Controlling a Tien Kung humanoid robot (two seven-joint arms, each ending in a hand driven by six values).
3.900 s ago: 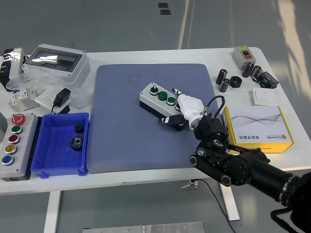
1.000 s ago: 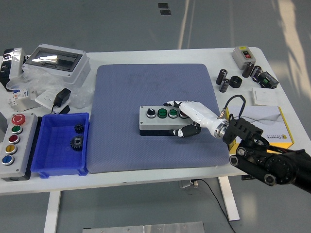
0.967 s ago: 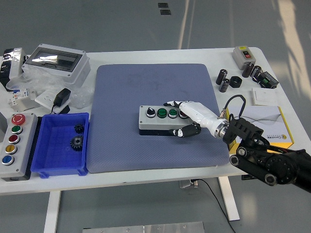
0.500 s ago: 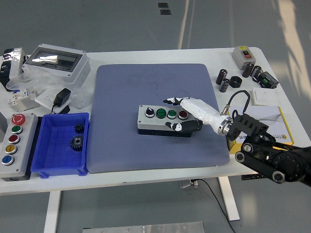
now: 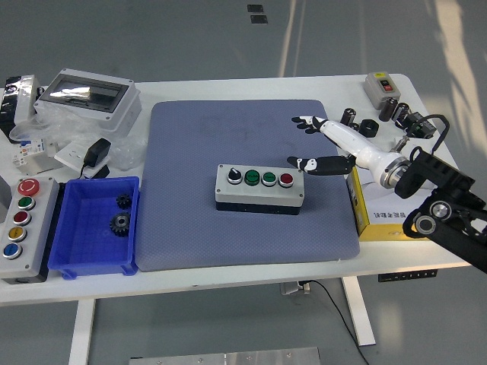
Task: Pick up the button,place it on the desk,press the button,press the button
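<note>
The white robot right hand [image 5: 327, 144] is open, holding nothing. It should poke one finger straight down on a round button of the grey button box [image 5: 259, 188] on the blue mat [image 5: 198, 228].

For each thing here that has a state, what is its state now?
Button box: flat on the blue mat, free of any hand.
Right hand: open, apart from the box.
Blue bin: holds two gears.
Grey enclosure: lid closed.
</note>
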